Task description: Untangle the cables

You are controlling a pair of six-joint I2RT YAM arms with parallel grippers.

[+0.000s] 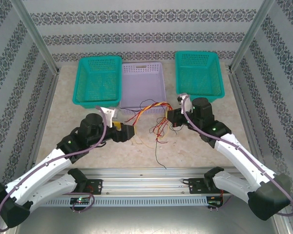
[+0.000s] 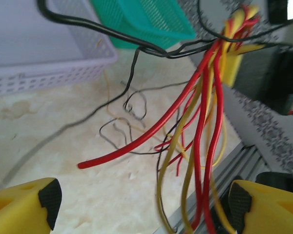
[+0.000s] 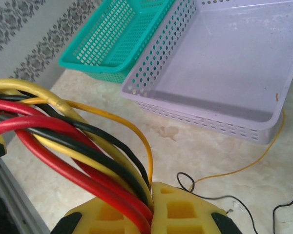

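The right end effector [image 1: 174, 120] is closed tight on the cables [image 1: 154, 113]. In its wrist view the red, black and yellow strands [image 3: 63, 134] come together and are pinched between the yellow fingers [image 3: 185, 212]. From that grip the bundle fans out to the left above the bench [image 1: 136, 158], just in front of the purple basket [image 1: 144, 87], which sits between two teal baskets [image 1: 97, 80]. Loose ends curl onto the bench below, and one thin black strand [image 1: 158, 156] trails toward the near edge. The left end effector [image 1: 129, 132] stands wide open with nothing in it. In its wrist view its two fingers [image 2: 19, 207] sit far apart while red and yellow strands [image 2: 205, 126] hang down ahead of the gap. Whether any strand brushes the right-hand finger is too blurred to tell.
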